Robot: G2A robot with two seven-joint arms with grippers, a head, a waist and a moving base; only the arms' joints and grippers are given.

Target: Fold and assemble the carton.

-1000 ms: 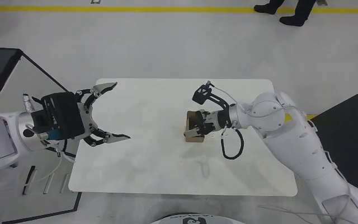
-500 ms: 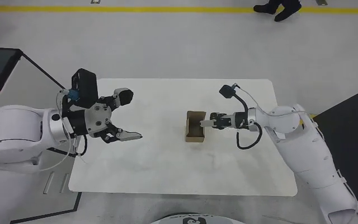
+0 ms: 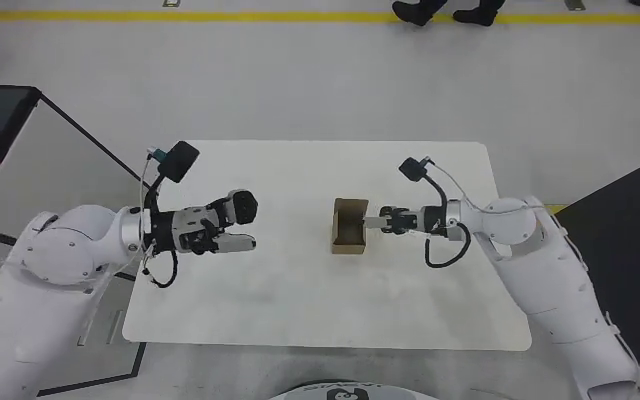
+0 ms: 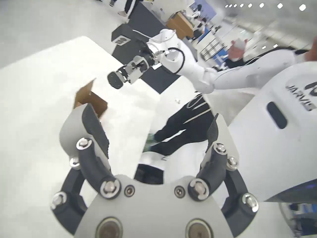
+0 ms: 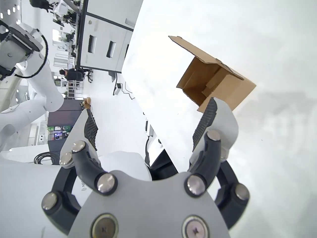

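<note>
A small brown carton (image 3: pixel 349 227) stands upright near the middle of the white table (image 3: pixel 300 300), its open mouth turned upward. My right gripper (image 3: pixel 368 222) hovers just right of the carton, open and empty, one fingertip (image 5: pixel 210 107) close to the carton's edge but apart from it. My left gripper (image 3: pixel 245 224) hangs over the left half of the table, open and empty (image 4: pixel 151 117). From there the carton (image 4: pixel 90 97) is well ahead, with the right gripper (image 4: pixel 118 76) beyond it.
A black stand (image 3: pixel 20 110) is off the table's left side and a dark mat (image 3: pixel 610 210) off its right. The table's front half and far edge carry nothing else. People walk past the yellow floor line (image 3: pixel 300 16).
My right gripper drew back from the carton to its right. My left arm swung in over the table toward the carton and turned its gripper.
</note>
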